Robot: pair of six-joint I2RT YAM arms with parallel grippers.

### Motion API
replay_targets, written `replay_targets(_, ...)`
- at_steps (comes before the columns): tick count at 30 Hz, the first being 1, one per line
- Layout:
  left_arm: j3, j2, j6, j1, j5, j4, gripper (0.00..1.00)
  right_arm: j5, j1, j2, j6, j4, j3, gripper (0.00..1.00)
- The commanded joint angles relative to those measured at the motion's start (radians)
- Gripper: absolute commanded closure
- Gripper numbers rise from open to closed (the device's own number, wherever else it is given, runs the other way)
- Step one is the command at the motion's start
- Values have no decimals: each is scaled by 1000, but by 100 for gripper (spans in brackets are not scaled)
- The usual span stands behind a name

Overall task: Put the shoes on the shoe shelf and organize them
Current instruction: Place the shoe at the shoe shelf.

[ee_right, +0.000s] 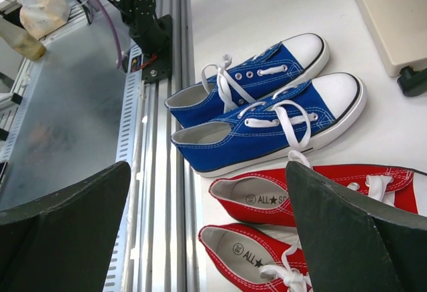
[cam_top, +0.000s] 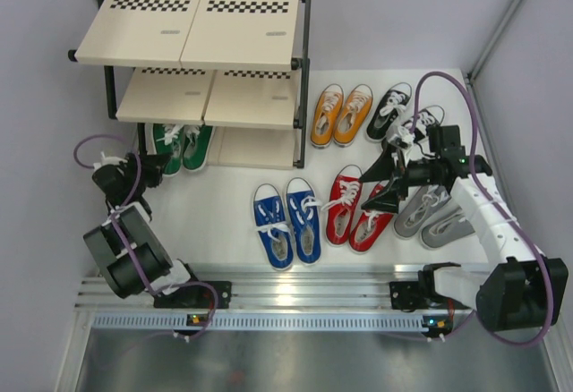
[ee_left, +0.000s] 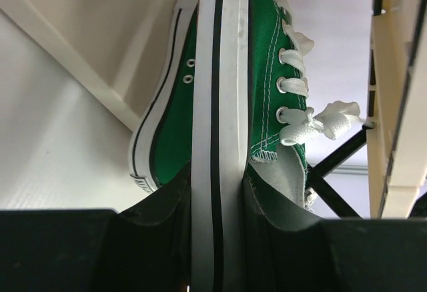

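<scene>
1. Green shoes sit side by side at the lowest level of the shoe shelf. Their toes are under the middle boards and their heels point out toward the left arm.
2. The left hand is right at those heels. In the wrist view its 2 fingers are clamped on the white side wall of 1 green shoe at the heel end, with the other shoe of the pair just beside it.
3. The right hand hangs with its fingers wide apart, holding nothing. It is above the red shoes and beside the grey shoes.
4. Blue shoes lie on the table left of the red pair, well apart from the left hand.
5. Orange shoes and black shoes stand on the table to the right of the shelf. 1 black shoe is partly hidden by the right arm.
</scene>
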Motion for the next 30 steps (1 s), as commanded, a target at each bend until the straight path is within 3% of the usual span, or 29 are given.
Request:
replay_targets(1,67,15,38,4,29,164,100,-50,-18,10,-77,-31,58,1)
replay_targets(7,98,78,52,2,-9,164,100,-53,-20,18,-97,-48,60,1)
replay_targets(16,208,230,92,-45,-50,72,85,-53,-23,24,-139,-72,63,1)
replay_targets(20,251,276,110,-62,-73,3,70,-53,-26,25,-152,-84,63,1)
replay_targets(21,260,279,116,-62,-95,-63,58,-53,-26,25,-154,-84,63,1)
replay_targets(24,288,270,159,-62,-138,-158,43,-52,-29,27,-155,-86,61,0)
replay_targets(25,294,255,180,-62,-156,-186,29,-52,-29,27,-155,-86,63,1)
replay_targets(30,342,223,222,-62,-210,-309,17,-52,-35,27,-155,-86,61,0)
